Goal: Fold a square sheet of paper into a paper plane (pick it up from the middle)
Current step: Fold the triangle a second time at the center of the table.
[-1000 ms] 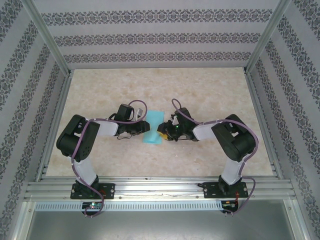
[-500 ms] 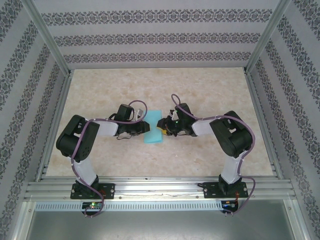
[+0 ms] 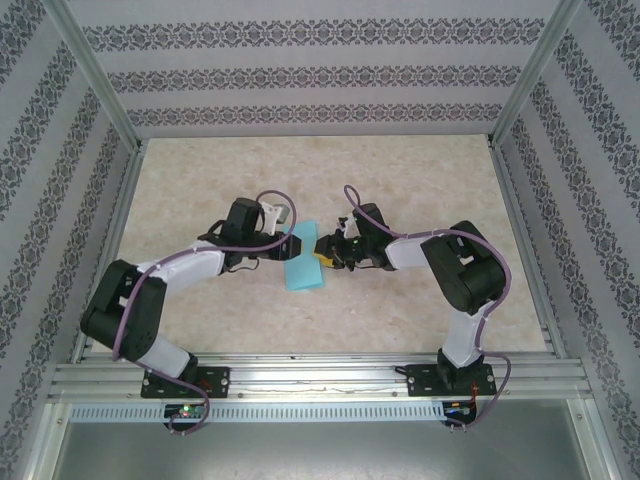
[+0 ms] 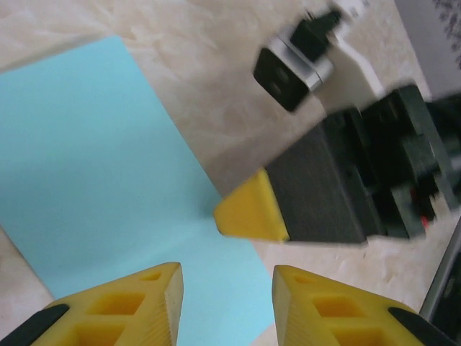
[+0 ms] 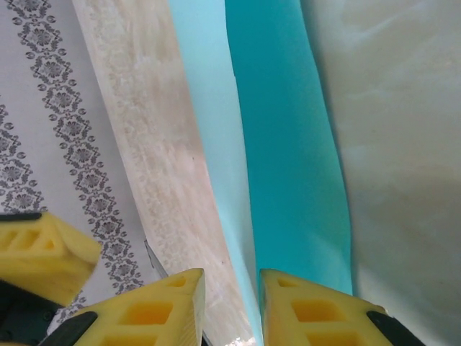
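Note:
The square sheet of paper (image 3: 303, 272) is turquoise-blue and lies folded into a narrow strip mid-table, between both grippers. My left gripper (image 3: 296, 245) hovers open over its left long edge; in the left wrist view its yellow fingers (image 4: 144, 299) straddle the paper (image 4: 94, 166) without touching. A yellow fingertip (image 4: 248, 214) of the right gripper rests at the paper's right edge. My right gripper (image 5: 232, 306) is open by a narrow gap, and the paper (image 5: 288, 144) shows a paler layer beside a darker, raised one, whose edge runs down between the fingers.
The tabletop (image 3: 420, 180) is beige marble-patterned, boxed in by patterned walls (image 3: 300, 70) and aluminium posts. A metal rail (image 3: 320, 375) carrying both arm bases runs along the near edge. Open room lies behind and to both sides of the paper.
The left arm has stretched forward, bringing its gripper up over the paper's left side. The right gripper is still at the paper's right edge. The paper has hardly moved.

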Robot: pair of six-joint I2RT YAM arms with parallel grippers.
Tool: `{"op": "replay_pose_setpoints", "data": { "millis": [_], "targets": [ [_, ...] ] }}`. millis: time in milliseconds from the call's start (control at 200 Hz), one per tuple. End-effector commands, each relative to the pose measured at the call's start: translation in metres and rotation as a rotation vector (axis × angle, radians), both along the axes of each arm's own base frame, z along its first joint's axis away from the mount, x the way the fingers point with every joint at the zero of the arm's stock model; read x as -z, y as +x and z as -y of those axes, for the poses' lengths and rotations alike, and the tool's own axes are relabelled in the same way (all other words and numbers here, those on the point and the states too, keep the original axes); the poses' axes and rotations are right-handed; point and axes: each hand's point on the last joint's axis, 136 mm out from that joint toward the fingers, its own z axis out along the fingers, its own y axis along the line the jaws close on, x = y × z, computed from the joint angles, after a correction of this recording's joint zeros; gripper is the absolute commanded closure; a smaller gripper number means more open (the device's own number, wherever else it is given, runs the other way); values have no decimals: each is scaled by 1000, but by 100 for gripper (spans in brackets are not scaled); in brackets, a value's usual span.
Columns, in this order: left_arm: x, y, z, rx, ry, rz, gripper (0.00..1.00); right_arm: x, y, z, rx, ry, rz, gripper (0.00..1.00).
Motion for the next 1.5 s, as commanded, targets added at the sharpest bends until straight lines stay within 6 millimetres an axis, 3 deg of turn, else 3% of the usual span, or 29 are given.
{"op": "replay_pose_setpoints", "data": {
  "millis": [0,130,350,669,1074,1274,1494],
  "targets": [
    [6,-29,9,159,189,213,60,-6,0,-9,-46,33,28,73],
    [18,-55,20,290,387,436,54,-9,0,-14,-63,46,29,74],
    [35,-67,26,389,582,609,46,-8,0,-18,-71,48,26,74],
    [54,-59,32,394,714,664,44,-8,-1,-22,-70,50,24,74],
    [56,-50,41,402,774,736,45,-12,0,-22,-62,52,29,74],
    [56,-44,40,374,810,749,54,-12,0,-22,-59,52,27,74],
    [51,-45,39,367,802,767,73,-11,0,-21,-54,46,29,74]
  ]
}}
